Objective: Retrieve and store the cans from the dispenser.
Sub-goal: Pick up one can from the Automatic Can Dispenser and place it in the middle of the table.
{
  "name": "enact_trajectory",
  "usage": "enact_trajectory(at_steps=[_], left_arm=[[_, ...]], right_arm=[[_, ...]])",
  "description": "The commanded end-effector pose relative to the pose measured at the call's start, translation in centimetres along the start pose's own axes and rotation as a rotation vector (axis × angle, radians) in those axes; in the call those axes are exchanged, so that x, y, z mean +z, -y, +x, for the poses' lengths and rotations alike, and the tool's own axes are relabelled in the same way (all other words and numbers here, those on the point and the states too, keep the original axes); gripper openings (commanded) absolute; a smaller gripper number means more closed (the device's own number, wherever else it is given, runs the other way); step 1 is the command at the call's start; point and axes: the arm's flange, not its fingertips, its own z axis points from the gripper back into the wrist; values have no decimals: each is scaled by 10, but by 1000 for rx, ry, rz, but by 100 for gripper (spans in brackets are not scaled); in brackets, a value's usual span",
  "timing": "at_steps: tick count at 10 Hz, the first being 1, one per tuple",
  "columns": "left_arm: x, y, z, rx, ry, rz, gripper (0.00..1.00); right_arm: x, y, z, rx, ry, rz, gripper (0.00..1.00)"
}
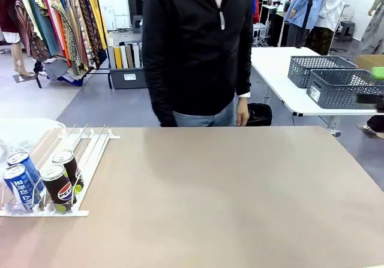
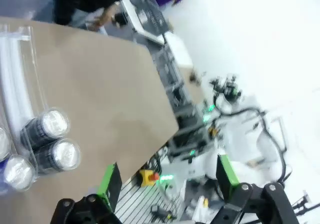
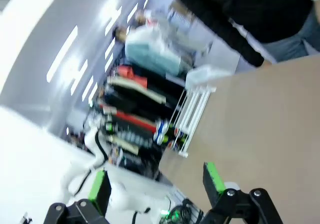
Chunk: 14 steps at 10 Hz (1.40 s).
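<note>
Cans number four: two blue cans [image 1: 19, 189] with white lettering and two black cans [image 1: 58, 187] with a round Pepsi logo and lime-green marks. All are slim, tall and silver-topped. We count one dispenser [image 1: 91, 143], a flat white rack of thin parallel rails. The four stand upright at its near end, the blue pair in the left lane and the black pair in the lane just beside it, one behind the other in each lane.

The rack lies at the left edge of the table [image 1: 240, 202], its far end pointing at the person [image 1: 192, 46] in a black jacket who stands at the far edge. To the right of the rack, open tan surface runs to the far, near and right edges. Two grey lattice baskets [image 1: 339, 87] sit on a white table behind.

In the left wrist view we see the left jaws spread wide, green pads [image 2: 110, 183] apart, gripping nothing, near the table's edge with the silver tops close by. The right jaws are likewise spread, pads [image 3: 98, 189] apart, well away from the rack.
</note>
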Motion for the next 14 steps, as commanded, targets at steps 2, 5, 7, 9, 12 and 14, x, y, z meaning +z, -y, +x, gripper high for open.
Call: enact_trajectory(at_steps=[2, 5, 7, 9, 12, 14], left_arm=[[50, -58, -34, 93, 248, -108, 100], [58, -77, -48, 112, 316, -25, 100], [80, -75, -45, 150, 306, -66, 100], [80, -75, -45, 150, 306, -66, 100], [73, -62, -47, 52, 270, 61, 100], [47, -25, -44, -45, 20, 293, 100]], right_arm=[[9, 35, -65, -50, 151, 10, 100], [-6, 53, -68, -69, 120, -128, 100], [51, 58, -10, -117, 151, -39, 100], [51, 58, -10, -117, 151, -39, 100], [51, 58, -10, -117, 151, -39, 100], [51, 58, -10, -117, 151, -39, 100]])
